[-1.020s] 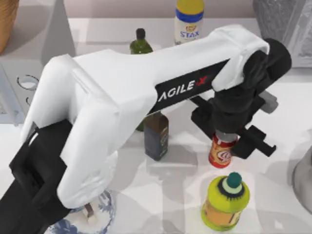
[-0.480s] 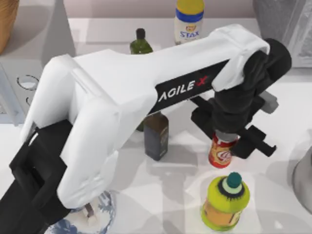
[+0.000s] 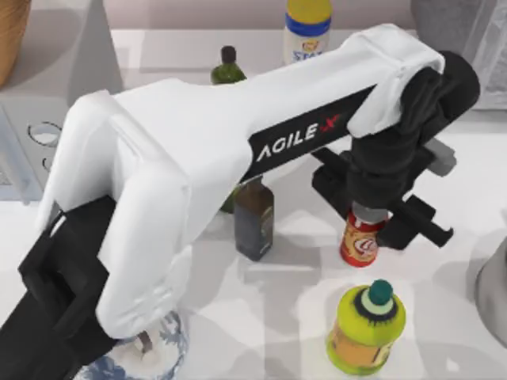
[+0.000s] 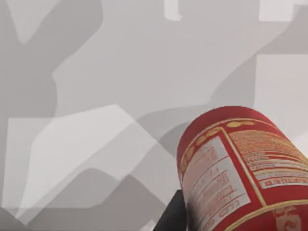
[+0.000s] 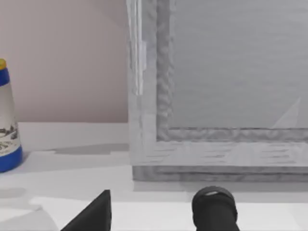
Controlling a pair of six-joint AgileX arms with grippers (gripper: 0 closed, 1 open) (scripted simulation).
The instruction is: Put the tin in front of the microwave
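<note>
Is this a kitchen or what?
Probably a pretend kitchen counter in a computer simulation. On the white table stand a microwave, a red tin under the left gripper, and bottles such as the dark bottle.

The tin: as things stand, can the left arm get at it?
Yes, apparently: the left gripper is already down over the tin, with the can close against it in the left wrist view. Nothing stands between them; the yellow-green jar stands apart.
</note>
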